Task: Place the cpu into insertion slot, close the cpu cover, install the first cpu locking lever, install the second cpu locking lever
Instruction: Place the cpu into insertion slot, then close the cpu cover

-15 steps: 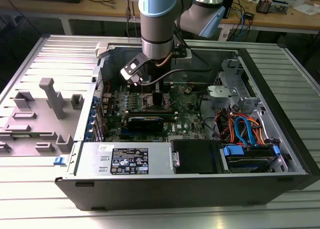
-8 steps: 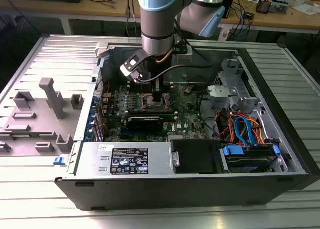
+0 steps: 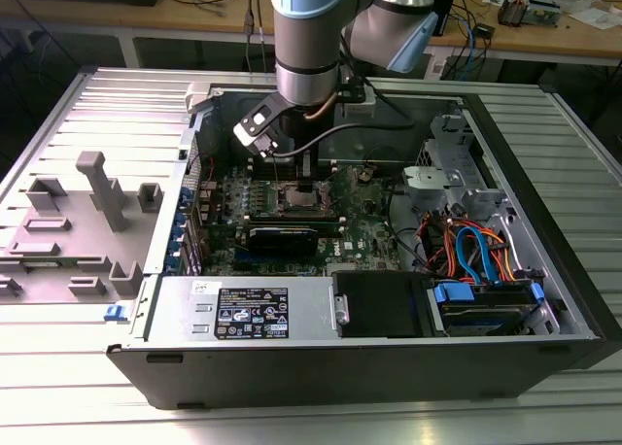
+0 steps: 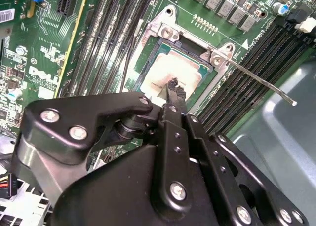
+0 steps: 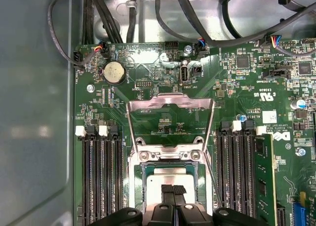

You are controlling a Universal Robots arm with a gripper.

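The cpu [image 5: 170, 186] is a small square chip with a silvery-grey top, lying flat inside the insertion slot [image 5: 168, 156] on the green board. In the second wrist view the cpu [image 4: 170, 68] sits just past my black fingertips [image 4: 174, 90]. My gripper [image 5: 173, 204] is shut, its tips together right over the chip with nothing between them. The cpu cover [image 5: 170, 104], a silvery frame with a square window, stands flipped open beyond the slot. One thin locking lever [image 4: 256, 78] sticks out free beside the socket. In the exterior view my gripper [image 3: 303, 185] hangs low over the slot [image 3: 299, 202].
Long black memory slots [image 5: 101, 181] flank the socket on both sides. A black card [image 3: 282, 236] lies in front of it. The open case holds a power supply [image 3: 243, 314] and cables [image 3: 466, 251]. A grey fixture [image 3: 97, 192] stands at the exterior view's left.
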